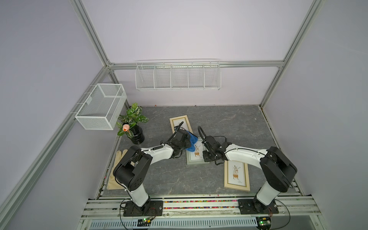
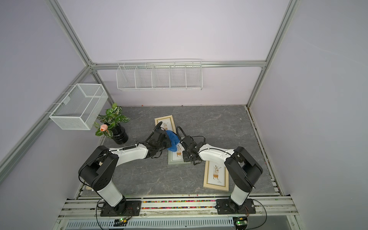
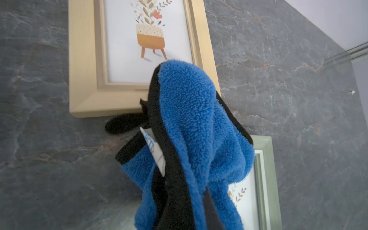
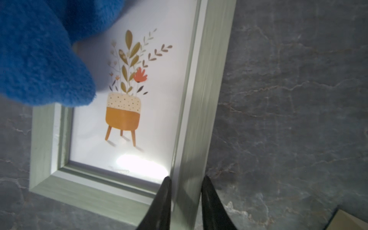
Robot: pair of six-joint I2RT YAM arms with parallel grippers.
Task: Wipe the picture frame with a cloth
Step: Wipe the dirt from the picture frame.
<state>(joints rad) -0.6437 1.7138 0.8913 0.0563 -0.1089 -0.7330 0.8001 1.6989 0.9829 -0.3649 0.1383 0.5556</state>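
At the centre of the grey stone-patterned tabletop (image 1: 229, 127) lies the grey-green picture frame (image 1: 196, 162), flat and face up, showing a print of a potted plant on three legs. Both arms reach over it. From the left gripper (image 1: 187, 140) hangs the cloth (image 1: 192, 142), a blue plush piece with a dark edge. The jaws are pressed together on its bunched upper part, and the fabric hides the fingertips in the left wrist view. The loose folds drape over the far left corner of the frame and part of its glass; whether they rest on the glass cannot be told.

The right gripper (image 4: 187, 199) points down at the frame's right-hand rail. Its two dark fingers (image 4: 163, 201) stand one on the inner side and one on the outer side of that rail, closing but not yet gripping it. A bright glare sits on the glass just beside them.

Two beige frames with the same print lie nearby. The far beige frame (image 1: 179, 121) is just beyond the cloth, and the near beige frame (image 1: 237, 175) is beside the right forearm, apart from the grey-green one.

A beige glove (image 1: 114, 179) lies at the table's left edge, partly under the left arm. A potted plant (image 1: 132, 119) stands in the far left corner, below a mesh basket (image 1: 101, 107). A wire rack (image 1: 178, 77) hangs on the back wall.
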